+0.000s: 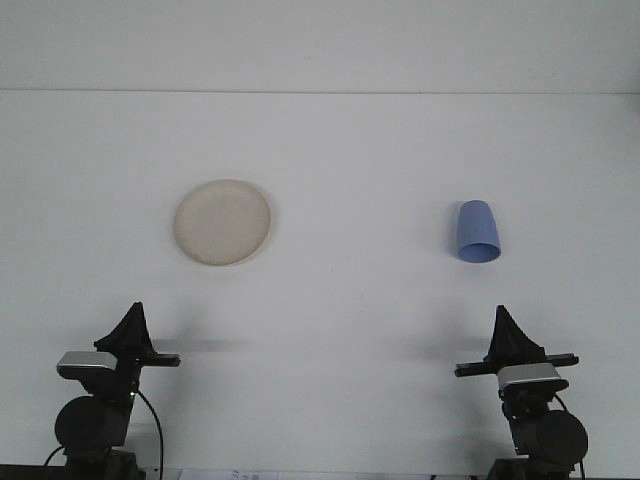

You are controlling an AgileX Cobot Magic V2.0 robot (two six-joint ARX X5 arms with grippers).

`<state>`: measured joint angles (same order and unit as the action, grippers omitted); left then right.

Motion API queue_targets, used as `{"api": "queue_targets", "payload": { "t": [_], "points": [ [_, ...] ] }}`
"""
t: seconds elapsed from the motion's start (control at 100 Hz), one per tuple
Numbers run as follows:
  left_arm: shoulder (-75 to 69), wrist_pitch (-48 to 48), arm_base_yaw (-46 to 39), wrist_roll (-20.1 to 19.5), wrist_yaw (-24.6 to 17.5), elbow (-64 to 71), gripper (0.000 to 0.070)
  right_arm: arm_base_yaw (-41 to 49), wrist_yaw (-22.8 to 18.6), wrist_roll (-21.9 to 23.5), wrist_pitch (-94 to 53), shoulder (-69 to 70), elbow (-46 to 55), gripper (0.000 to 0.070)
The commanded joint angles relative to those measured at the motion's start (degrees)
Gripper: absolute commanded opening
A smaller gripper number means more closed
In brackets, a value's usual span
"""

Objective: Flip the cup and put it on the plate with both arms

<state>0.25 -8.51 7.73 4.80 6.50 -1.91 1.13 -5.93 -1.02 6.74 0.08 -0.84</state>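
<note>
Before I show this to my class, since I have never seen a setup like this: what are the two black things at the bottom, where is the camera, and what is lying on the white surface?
This is one picture, taken by a camera that looks forward over a white table, the way the robot faces. The two black shapes at the bottom edge are the robot's two arms. Each ends in a gripper, a pair of fingers for picking things up: the left gripper on the left and the right gripper on the right. Both point away from the camera, and from here I cannot tell whether they are open or shut. Neither holds anything.

Two things lie on the table. A round cream plate sits ahead of the left arm. A blue cup lies tipped over ahead of the right arm, its open mouth turned toward the camera. The two are well apart.
</note>
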Motion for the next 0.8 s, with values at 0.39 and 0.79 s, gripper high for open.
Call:
{"api": "queue_targets", "payload": {
  "t": [0.39,0.79],
  "points": [
    [-0.07,-0.57,0.0,-0.83,-0.13,1.11,0.0012,-0.07,0.7,1.73,-6.73,2.71,-8.57,0.0],
    [-0.07,-0.57,0.0,-0.83,-0.13,1.11,0.0012,0.0,1.31,3.39,-22.4,29.64,-32.52,0.0]
  ]
}}
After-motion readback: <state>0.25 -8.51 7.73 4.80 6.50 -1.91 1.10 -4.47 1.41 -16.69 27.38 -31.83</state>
